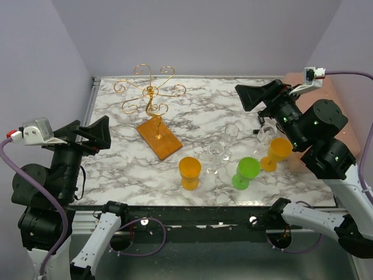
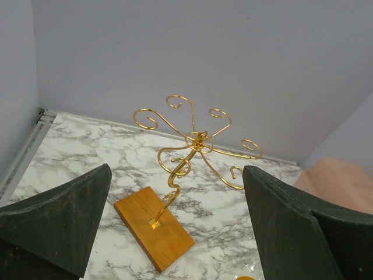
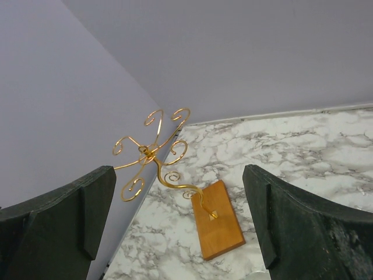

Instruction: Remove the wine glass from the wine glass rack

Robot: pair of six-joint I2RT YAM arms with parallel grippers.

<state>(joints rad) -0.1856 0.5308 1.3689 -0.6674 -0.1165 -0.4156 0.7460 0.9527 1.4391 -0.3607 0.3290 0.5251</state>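
Shows the wine glass rack (image 1: pixel 160 140) upper centre of the overhead view, with a clear wine glass (image 1: pixel 218 153) upright lower right of it, apart. Shows left gripper (image 1: pixel 93 133) and right gripper (image 1: pixel 252 96) both spread wide.

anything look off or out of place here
The rack hangs no glass: all its scroll arms are bare. The clear glasses and coloured cups stand on the table to its right, seemingly upright. The post is wavy rather than straight. Nothing looks spilled or broken.

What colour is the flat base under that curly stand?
The base is orange-brown wood, clearest in left wrist view.
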